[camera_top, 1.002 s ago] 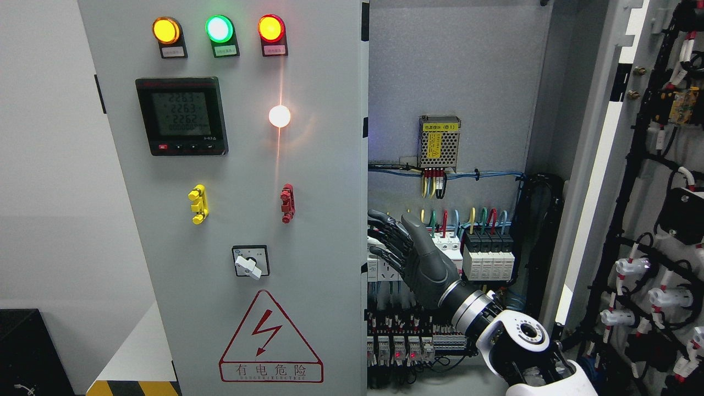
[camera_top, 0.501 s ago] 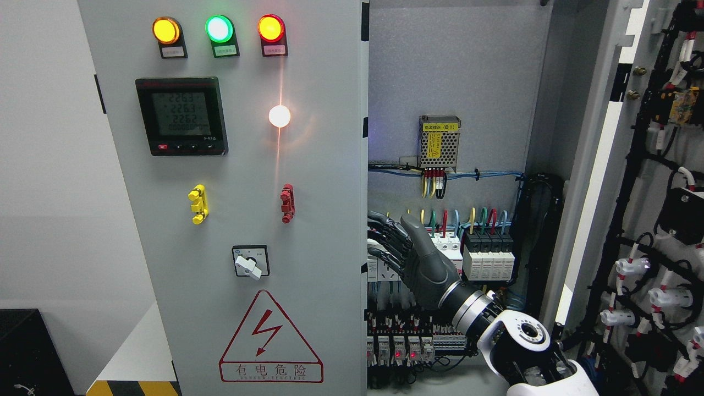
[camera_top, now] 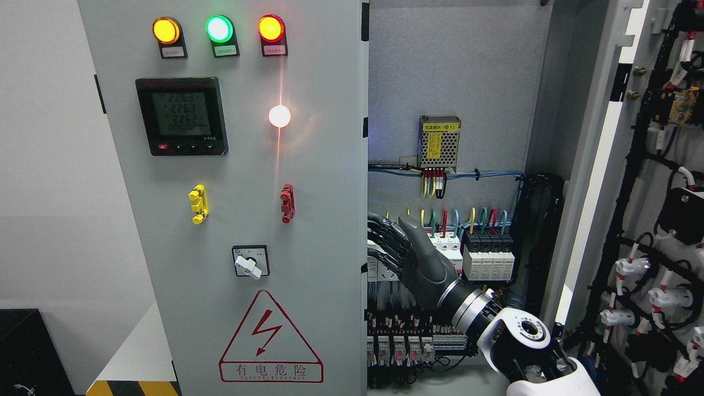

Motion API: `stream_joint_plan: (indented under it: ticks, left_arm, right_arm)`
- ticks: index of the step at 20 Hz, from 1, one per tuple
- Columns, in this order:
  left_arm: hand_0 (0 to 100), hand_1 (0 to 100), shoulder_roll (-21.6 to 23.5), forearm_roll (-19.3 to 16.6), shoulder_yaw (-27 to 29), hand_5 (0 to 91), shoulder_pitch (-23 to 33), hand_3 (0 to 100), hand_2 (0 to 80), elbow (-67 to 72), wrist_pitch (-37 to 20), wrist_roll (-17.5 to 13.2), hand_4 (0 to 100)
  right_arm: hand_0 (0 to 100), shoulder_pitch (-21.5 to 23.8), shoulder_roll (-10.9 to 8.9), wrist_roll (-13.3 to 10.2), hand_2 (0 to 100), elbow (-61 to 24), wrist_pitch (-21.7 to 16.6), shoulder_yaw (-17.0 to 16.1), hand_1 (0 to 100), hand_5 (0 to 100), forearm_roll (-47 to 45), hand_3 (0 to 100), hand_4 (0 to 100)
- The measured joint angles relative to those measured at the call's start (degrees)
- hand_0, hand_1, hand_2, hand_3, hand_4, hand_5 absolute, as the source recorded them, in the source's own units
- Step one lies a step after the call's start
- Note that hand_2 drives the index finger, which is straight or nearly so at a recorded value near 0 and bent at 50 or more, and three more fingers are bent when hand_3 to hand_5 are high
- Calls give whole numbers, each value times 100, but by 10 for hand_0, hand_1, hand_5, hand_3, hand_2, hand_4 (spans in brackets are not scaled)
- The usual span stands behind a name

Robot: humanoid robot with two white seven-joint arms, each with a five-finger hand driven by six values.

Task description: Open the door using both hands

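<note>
In the head view, the right hand (camera_top: 410, 256) has moved only a little since one second ago: it has slid slightly toward the left door (camera_top: 231, 220), and its dark fingers (camera_top: 385, 234) now reach to the inner edge of that door, slightly bent and spread, holding nothing that I can see. I cannot tell if the fingertips already hook behind the edge, because the door panel hides them. The left hand is not in view. The right door (camera_top: 632, 165) already stands wide open at the right, showing its wiring, so I judge that the task is about half done and the next step is to pull the left door outward by its edge. The door itself has not moved between the pictures. On the left door, the meter (camera_top: 181, 115) shows 2263, 2263 and 2262. Below, the warning triangle (camera_top: 269, 336) carries the Chinese text 有电危险. Inside the cabinet, the power supply (camera_top: 439, 142) has a yellow label ending in "(B1)".
</note>
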Motion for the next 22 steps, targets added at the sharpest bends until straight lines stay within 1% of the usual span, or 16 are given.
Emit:
stream_joint_plan:
  ticks: [1, 6, 10, 16, 20, 22]
  left_arm:
    - [0, 0, 0, 0, 0, 0, 0, 0, 0, 0, 0, 0, 0]
    - [0, 0, 0, 0, 0, 0, 0, 0, 0, 1, 0, 0, 0]
    - [0, 0, 0, 0, 0, 0, 0, 0, 0, 0, 0, 0, 0]
    - [0, 0, 0, 0, -1, 0, 0, 0, 0, 0, 1, 0, 0]
    - [0, 0, 0, 0, -1, 0, 0, 0, 0, -1, 2, 0, 0]
    - [0, 0, 0, 0, 0, 0, 0, 0, 0, -1, 5, 0, 0]
  right_arm:
    - [191, -6, 0, 18, 0, 11, 0, 0, 0, 0, 0, 0, 0]
    - [191, -35, -2, 337, 0, 51, 0, -1, 0, 0, 3, 0, 0]
    - [191, -58, -2, 428, 0, 81, 4, -1, 0, 0, 5, 0, 0]
    - [191, -114, -3, 462, 0, 146, 5, -2, 0, 0, 6, 0, 0]
    - [191, -148, -4, 698, 0, 184, 9, -1, 0, 0, 7, 0, 0]
    - [191, -156, -4, 751, 0, 203, 11, -1, 0, 0, 7, 0, 0]
